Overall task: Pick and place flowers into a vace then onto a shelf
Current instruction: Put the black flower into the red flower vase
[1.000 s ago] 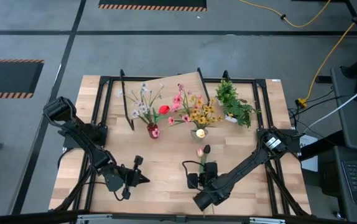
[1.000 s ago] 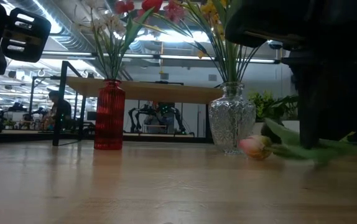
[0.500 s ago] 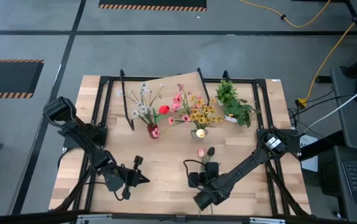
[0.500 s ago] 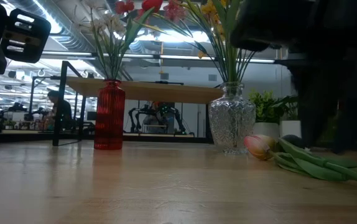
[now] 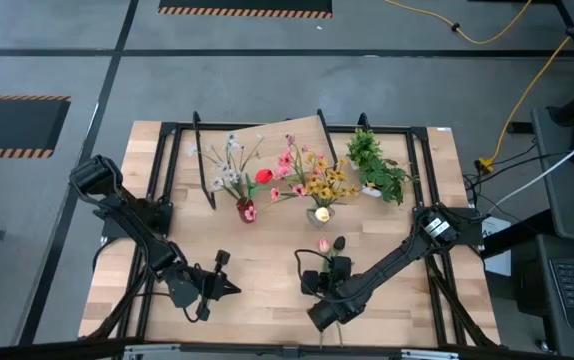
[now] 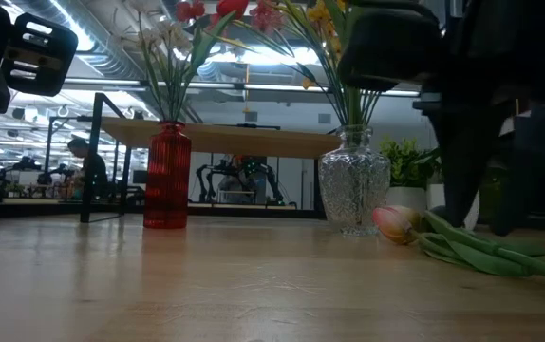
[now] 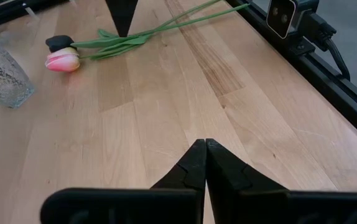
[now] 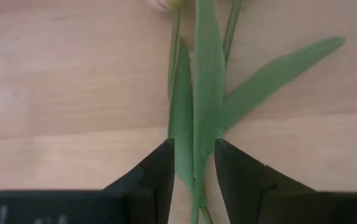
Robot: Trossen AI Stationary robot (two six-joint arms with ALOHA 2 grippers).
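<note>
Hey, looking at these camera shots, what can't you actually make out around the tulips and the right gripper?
- Right gripper: whether its fingers touch the tulip stems; the leaves hide any contact.
- Pink tulip: cut off by the right wrist view's edge.
- Dark tulip: low view, hidden behind the pink one.

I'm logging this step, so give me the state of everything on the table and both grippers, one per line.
Pink tulip: lying flat on the table, not held.
Dark tulip: lying beside it.
Red vase: upright, holding flowers.
Glass vase: upright, holding flowers.
Right gripper: fingers open, straddling the tulip stems.
Left gripper: fingers shut, empty, above bare table.
</note>
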